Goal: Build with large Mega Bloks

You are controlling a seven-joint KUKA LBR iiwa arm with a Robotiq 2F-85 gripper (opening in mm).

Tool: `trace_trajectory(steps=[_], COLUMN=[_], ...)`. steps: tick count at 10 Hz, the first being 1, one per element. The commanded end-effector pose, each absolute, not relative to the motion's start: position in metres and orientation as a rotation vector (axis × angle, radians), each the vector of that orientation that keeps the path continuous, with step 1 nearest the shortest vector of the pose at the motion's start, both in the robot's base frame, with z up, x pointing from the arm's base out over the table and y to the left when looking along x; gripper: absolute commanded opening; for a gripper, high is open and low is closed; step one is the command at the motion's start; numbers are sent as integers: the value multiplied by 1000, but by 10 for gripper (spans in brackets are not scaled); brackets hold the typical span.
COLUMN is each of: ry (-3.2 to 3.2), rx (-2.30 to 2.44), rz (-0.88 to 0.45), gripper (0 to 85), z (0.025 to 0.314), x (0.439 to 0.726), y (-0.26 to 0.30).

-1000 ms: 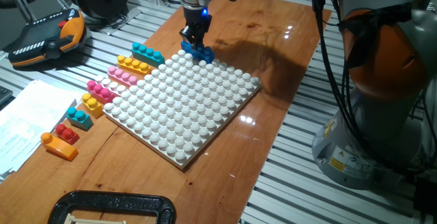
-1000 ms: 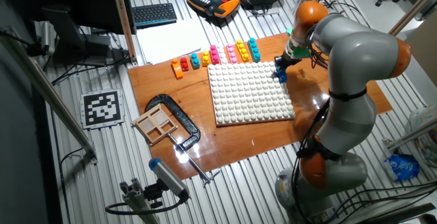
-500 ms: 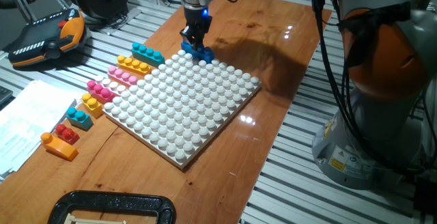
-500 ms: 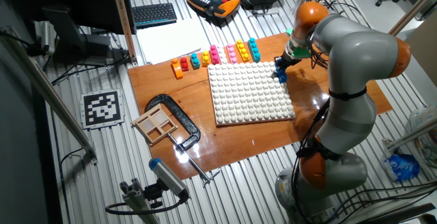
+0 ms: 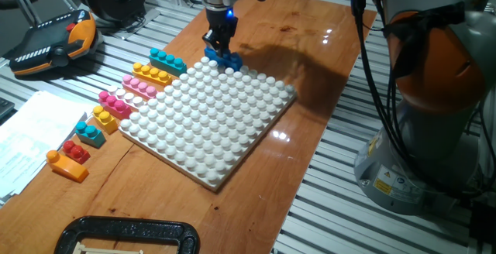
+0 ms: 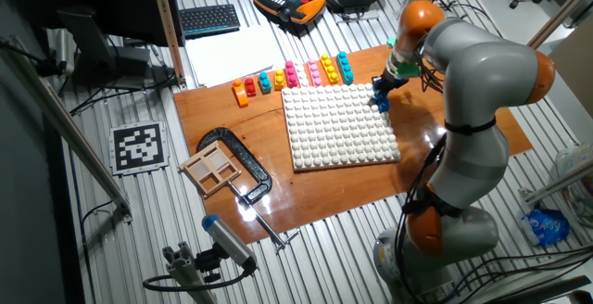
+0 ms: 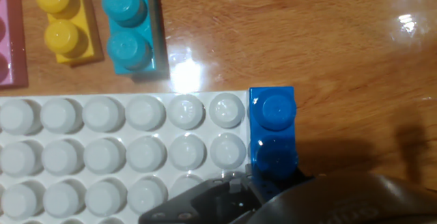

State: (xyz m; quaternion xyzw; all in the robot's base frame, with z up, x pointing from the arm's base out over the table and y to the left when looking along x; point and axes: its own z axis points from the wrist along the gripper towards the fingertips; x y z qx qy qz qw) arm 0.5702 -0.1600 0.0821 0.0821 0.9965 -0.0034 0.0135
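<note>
Hand view: my pincer (image 7: 273, 183) pinches the blue brick (image 7: 272, 130), which sits on the white baseplate (image 7: 102, 156) at its 3 o'clock edge. A teal brick (image 7: 128, 26) and a yellow brick (image 7: 61, 19) lie toward 11 o'clock.

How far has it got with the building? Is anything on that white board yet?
Barely started. The white baseplate carries only one brick so far. In hand: the gripper is down on a blue brick that sits on the plate's studs at its corner edge. Left: the teal brick, yellow brick, pink brick and the rest lie loose in a row beside the plate.
</note>
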Motion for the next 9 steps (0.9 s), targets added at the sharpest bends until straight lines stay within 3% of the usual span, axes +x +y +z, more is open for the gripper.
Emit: trace_trajectory(steps=[1,8,9], ry=[3103,3107,3100], rx=[252,245,251], rz=[-13,-23,-34], gripper=[0,0,170], z=[85,85,86], x=[574,582,582], y=[-161,-163,-162])
